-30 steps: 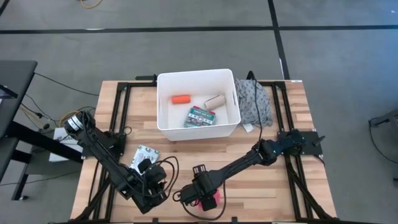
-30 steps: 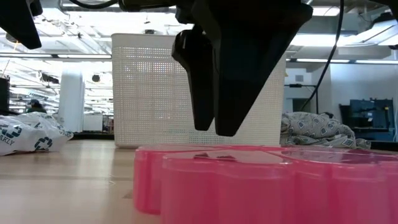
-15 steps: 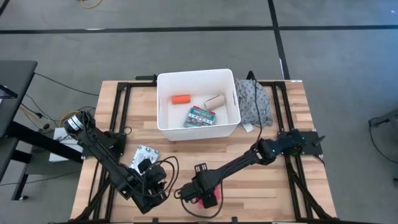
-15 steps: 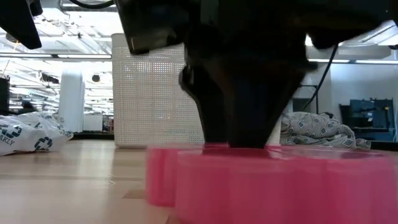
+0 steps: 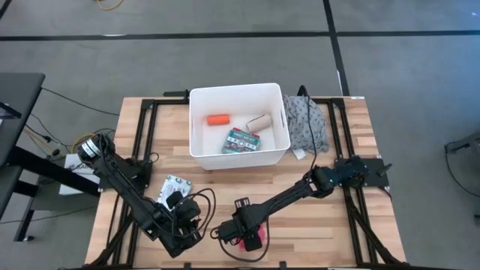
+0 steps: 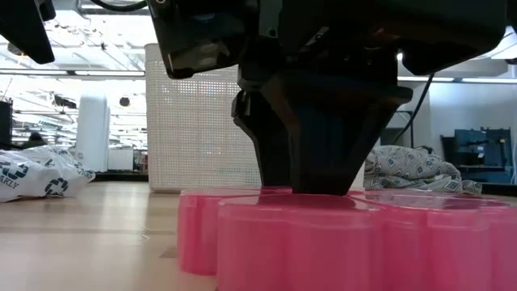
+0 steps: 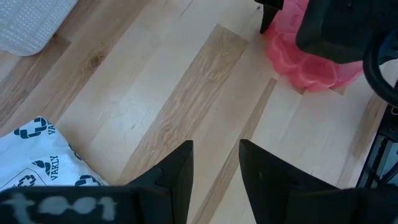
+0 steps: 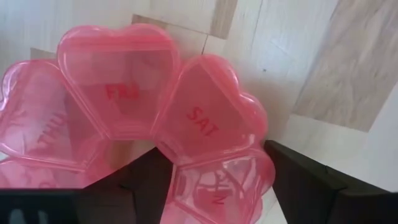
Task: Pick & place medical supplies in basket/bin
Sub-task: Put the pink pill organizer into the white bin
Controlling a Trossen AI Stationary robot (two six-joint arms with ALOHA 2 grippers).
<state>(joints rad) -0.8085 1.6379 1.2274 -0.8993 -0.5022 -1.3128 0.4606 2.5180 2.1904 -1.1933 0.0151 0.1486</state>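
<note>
We see the right arm stretched low across the pale wooden slatted surface (image 5: 330, 217) from its base at the right edge, its wrist bent down near the front edge. The right claw (image 5: 246, 238) stands open over a translucent pink plastic pill organiser made of heart-shaped lidded compartments (image 8: 155, 124), fingers spread to either side of one part of it. From above, the organiser shows only as a pink sliver beside the claw. The low view puts the dark fingers right down on top of the pink lids. Only the right wrist view lets us read the lids: "FRI" and "SAT" in raised letters.

The left arm runs diagonally from the left edge towards the front, and the left claw (image 5: 182, 217) hangs there with its two dark fingers (image 7: 177, 171) parted around nothing, above bare wood. Its wrist view shows a white soft packet with green print (image 7: 34, 165) lying just beside it.

The large white rectangular plastic tub (image 5: 199, 154) sits at the far middle of the surface. It holds an orange cylinder (image 5: 217, 119), a beige roll (image 5: 259, 121) and a green-white box (image 5: 241, 140). A grey patterned cloth (image 5: 307, 124) lies against the tub's right side.
</note>
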